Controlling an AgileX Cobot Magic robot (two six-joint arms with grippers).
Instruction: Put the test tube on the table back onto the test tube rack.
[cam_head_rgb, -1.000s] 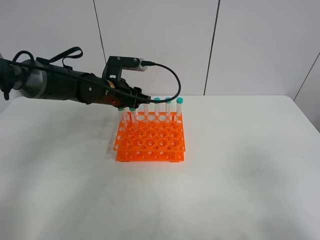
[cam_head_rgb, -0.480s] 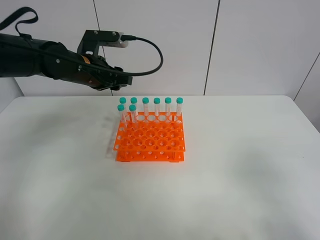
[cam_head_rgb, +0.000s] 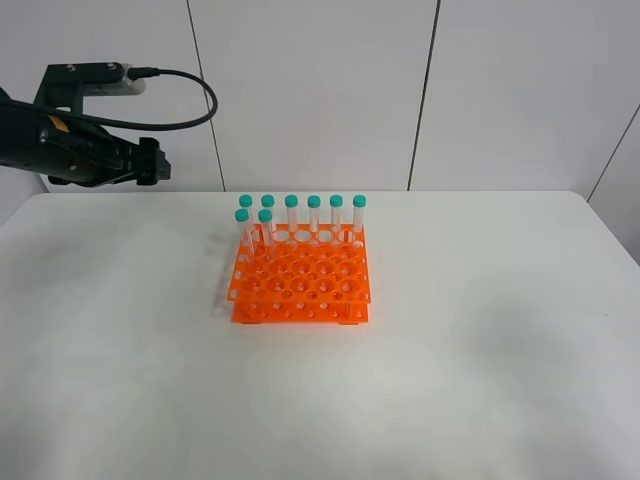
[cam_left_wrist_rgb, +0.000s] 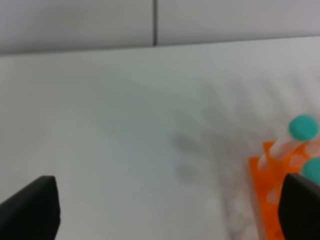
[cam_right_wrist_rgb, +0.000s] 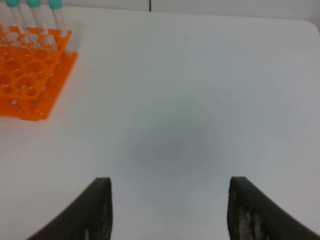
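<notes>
- High camera: the orange test tube rack (cam_head_rgb: 302, 282) sat roughly mid-table on the white table (cam_head_rgb: 470, 350), with eight teal-capped tubes standing upright in it, long axes vertical and caps up. Six ran along the back row, two more stood in the next row at the left end, including the test tube (cam_head_rgb: 242, 232) on the corner. Every other hole looked empty. No tube was lying on the tabletop.
- Same view: the left gripper (cam_head_rgb: 155, 165) was up in the air at the far left, well apart from the rack, nothing visible in it. Couldn't tell the finger spacing from here. A black cable (cam_head_rgb: 190, 100) looped off the wrist.
- Left wrist cam: blurry, but the two dark fingertips (cam_left_wrist_rgb: 30, 210) sat far apart at opposite edges, so jaws spread wide with nothing between. A corner of the rack and two teal caps showed.
- Right wrist cam: right gripper (cam_right_wrist_rgb: 167, 210) had its fingers partly open, only bare table between them. Rack with three upright tubes was off at the corner.
</notes>
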